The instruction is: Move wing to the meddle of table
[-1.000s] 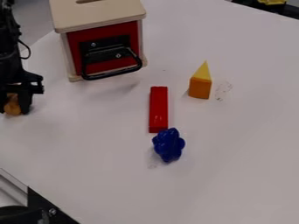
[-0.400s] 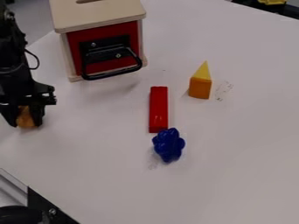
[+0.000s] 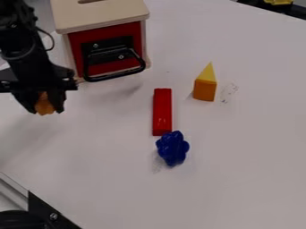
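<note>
Now closer to the red block (image 3: 162,112) than before, the black hand (image 3: 44,108) grips the orange-brown wing (image 3: 44,104) between its fingers above the tabletop (image 3: 239,165), near the wooden box (image 3: 110,15).

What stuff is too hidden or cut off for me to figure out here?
- Orange-brown thing, camera view: its sides are hidden by the gripper, so I can't tell its whole shape.
- Inside of the wooden box, camera view: hidden by its red front.
- Yellow thing, camera view: cut off by the top edge.
- Black round thing, camera view: cut off at the bottom left.
</note>
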